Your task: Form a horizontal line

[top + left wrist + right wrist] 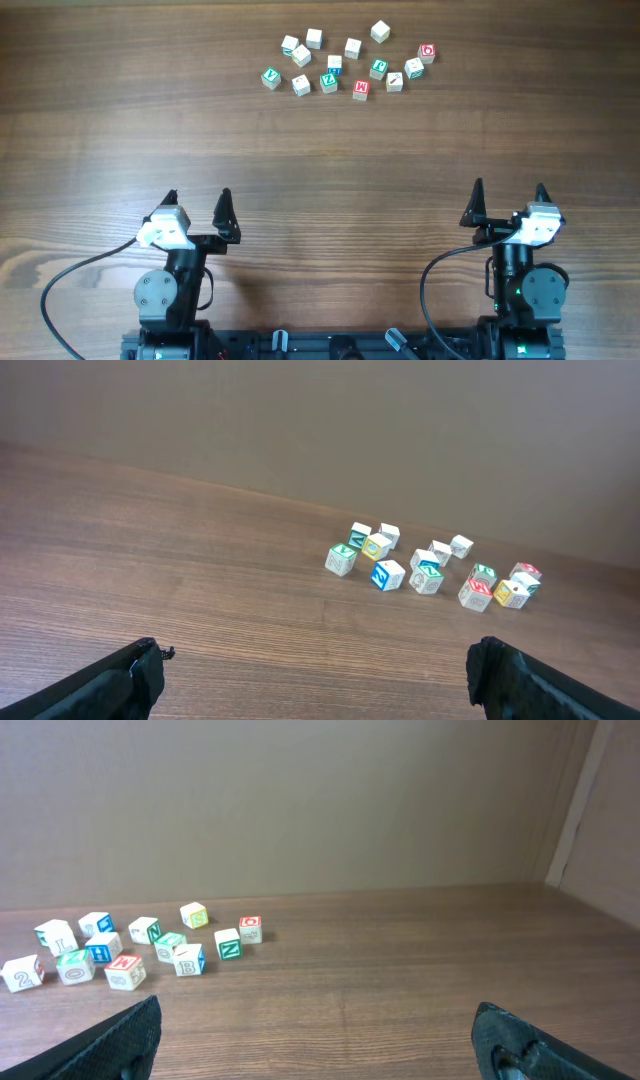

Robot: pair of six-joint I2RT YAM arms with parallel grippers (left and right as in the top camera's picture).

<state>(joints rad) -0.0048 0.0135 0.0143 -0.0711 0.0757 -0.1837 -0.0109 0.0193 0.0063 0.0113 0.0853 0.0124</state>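
Observation:
A cluster of small pale letter cubes lies at the far middle of the table. The red "M" cube [361,89] is at its near edge and also shows in the right wrist view [125,972] and the left wrist view [475,593]. The brown-marked cube [395,80] sits just right of it [188,959]. The blue-marked cube [335,65] lies behind and to the left [103,946]. My left gripper [197,196] [318,660] and my right gripper [509,188] [320,1020] are open and empty, far in front of the cubes.
Green-lettered cubes [271,77] [329,81] [378,68] and a cube with a red round letter [427,52] lie mixed into the cluster. A plain wall stands behind the table [300,810].

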